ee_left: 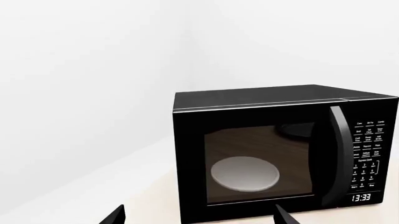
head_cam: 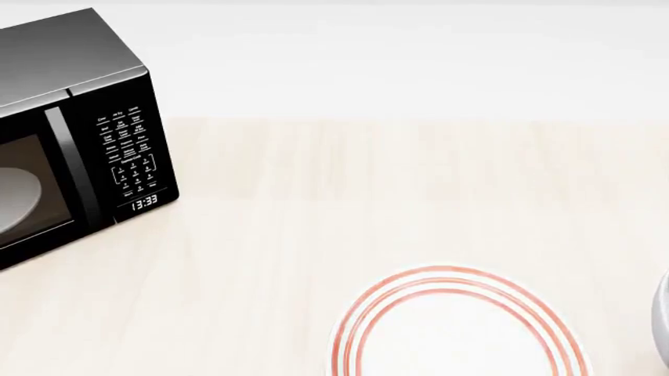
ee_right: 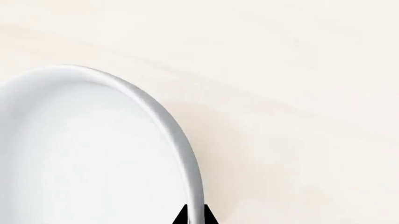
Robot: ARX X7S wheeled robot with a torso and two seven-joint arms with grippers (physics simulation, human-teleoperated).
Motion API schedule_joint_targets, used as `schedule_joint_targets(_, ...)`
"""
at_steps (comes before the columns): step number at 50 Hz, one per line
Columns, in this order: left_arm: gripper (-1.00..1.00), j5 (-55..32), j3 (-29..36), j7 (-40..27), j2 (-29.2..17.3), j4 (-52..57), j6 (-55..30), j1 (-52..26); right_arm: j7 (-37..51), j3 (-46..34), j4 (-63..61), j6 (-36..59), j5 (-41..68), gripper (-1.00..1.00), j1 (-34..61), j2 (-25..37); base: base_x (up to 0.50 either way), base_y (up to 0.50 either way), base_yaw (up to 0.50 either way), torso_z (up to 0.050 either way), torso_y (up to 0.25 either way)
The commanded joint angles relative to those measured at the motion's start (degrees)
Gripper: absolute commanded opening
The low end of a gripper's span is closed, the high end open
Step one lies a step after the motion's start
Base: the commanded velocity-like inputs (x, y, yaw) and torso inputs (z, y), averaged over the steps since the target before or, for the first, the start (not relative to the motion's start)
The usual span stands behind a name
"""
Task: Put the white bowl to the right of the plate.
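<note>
Right at the near edge of your right wrist view, the right gripper is pinching the thick rim of the white bowl, one dark fingertip showing on each side of the rim, so you are grasping the bowl by its edge. From the head camera, only a sliver of the bowl is showing at the far right of the view, already lying to the right of the plate with its red rings, and apart from it by a narrow strip of pale surface. Whether the bowl is resting on the surface or hanging just above it, you cannot tell from these views.

Your left gripper is pointing at the black microwave far to the left, its two tips spread wide and holding nothing. It is well away from the bowl, so the right arm is the one doing the work.

Judging by the layout, you are nearing the finish: the bowl is sitting on the correct side, and setting it down and letting go is what is remaining.
</note>
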Motion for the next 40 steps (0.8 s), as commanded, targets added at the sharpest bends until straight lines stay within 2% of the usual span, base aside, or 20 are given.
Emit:
schedule_joint_targets(1, 1.0, -0.2, -0.1, -0.1, -0.1, 0.1, 0.1, 0.2, -1.2, 1.1, 1.5, -0.4, -1.1, -1.0, 0.1, -1.1, 0.0, 0.0, 0.0, 0.0, 0.0)
schedule_joint_targets(16, 1.0, -0.1, 0.3, -0.3, -0.3, 0.1, 0.2, 0.2, -1.3, 0.8, 0.3, -2.1, -3.4, -1.0, 0.4, -1.0, 0.0, 0.0, 0.0, 0.0, 0.001)
schedule_joint_targets(17, 1.0, -0.2, 0.2, -0.3, -0.3, 0.2, 0.2, 0.2, -1.0, 0.9, -0.7, -3.3, -3.8, 1.0, 0.5, -0.7, 0.0, 0.0, 0.0, 0.0, 0.0)
schedule_joint_targets(32, 1.0, -0.1, 0.7, -0.6, -0.4, 0.2, 0.2, 0.2, 2.1, 1.7, -9.9, -9.2, -6.9, 1.0, 1.9, 2.9, 0.0, 0.0, 0.0, 0.0, 0.0)
schedule_joint_targets(38, 1.0, -0.2, 0.6, -0.6, -0.5, 0.2, 0.3, 0.3, 10.3, 2.4, -23.8, -17.8, -14.7, 1.0, 5.4, 8.5, 0.0, 0.0, 0.0, 0.0, 0.0)
schedule_joint_targets(39, 1.0, -0.2, 0.6, -0.6, -0.5, 0.3, 0.3, 0.4, 14.5, 2.6, -29.5, -20.3, -20.0, 1.0, 7.6, 10.8, 0.0, 0.0, 0.0, 0.0, 0.0)
schedule_joint_targets(40, 1.0, -0.2, 0.7, -0.6, -0.5, 0.3, 0.3, 0.4, 16.0, 2.8, -31.4, -21.3, -20.9, 1.0, 7.9, 11.5, 0.0, 0.0, 0.0, 0.0, 0.0)
